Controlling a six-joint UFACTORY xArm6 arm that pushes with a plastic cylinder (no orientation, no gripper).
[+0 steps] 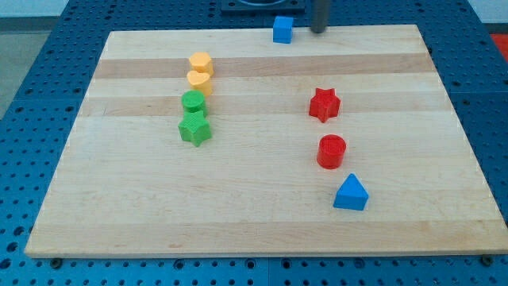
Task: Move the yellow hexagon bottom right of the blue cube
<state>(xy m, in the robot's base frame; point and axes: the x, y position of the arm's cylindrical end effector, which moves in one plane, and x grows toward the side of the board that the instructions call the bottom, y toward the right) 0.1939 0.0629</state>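
My tip at top edge, just right of blue cube. No claw, only rod. Yellow hexagon far left, touching second yellow block; push could drag both, or knock cube off board.

From my remote station I can read no text, label, brand, number or sign anywhere in this view. The wooden board shows only plain grain, and the blocks on it carry no markings that I can make out. The blue perforated surface around the board is likewise unmarked.
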